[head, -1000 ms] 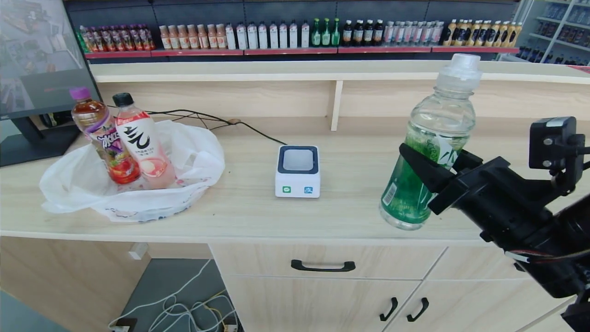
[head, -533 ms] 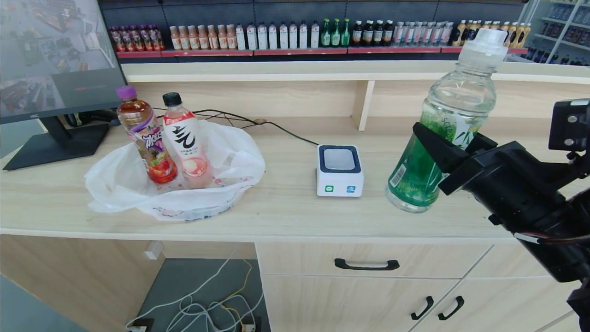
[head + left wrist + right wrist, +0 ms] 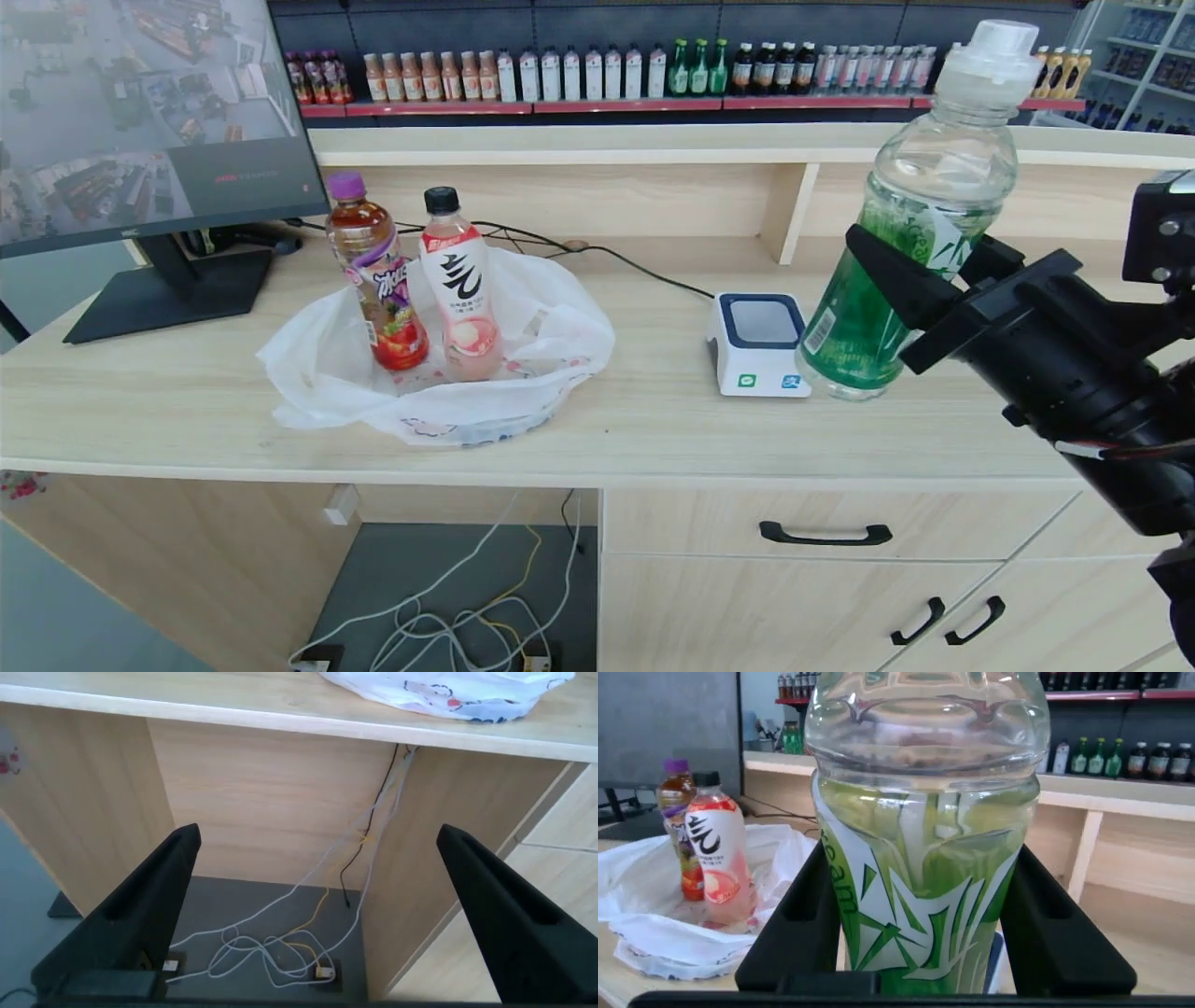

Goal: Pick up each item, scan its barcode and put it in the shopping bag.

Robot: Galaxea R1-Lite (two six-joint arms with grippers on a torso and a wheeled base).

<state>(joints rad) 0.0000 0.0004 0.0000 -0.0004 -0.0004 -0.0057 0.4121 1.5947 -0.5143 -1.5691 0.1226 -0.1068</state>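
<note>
My right gripper (image 3: 929, 280) is shut on a green-labelled bottle (image 3: 910, 233) with a white cap, held upright above the counter just right of the white barcode scanner (image 3: 758, 345). The same green bottle (image 3: 924, 849) stands between the black fingers (image 3: 794, 924) in the right wrist view. A white shopping bag (image 3: 439, 373) lies open on the counter left of the scanner, holding a purple-capped bottle (image 3: 378, 271) and a pink bottle (image 3: 459, 285) with a black cap. My left gripper (image 3: 318, 905) is open below counter level, facing the floor cables.
A monitor (image 3: 140, 121) on a black stand sits at the counter's back left. A black cable (image 3: 597, 252) runs behind the bag to the scanner. A raised ledge (image 3: 653, 140) borders the back. Drawers with black handles (image 3: 826, 534) are below.
The head camera has turned, so the whole scene slid right. My right gripper has carried the green bottle left and up, until it is right beside the scanner.
</note>
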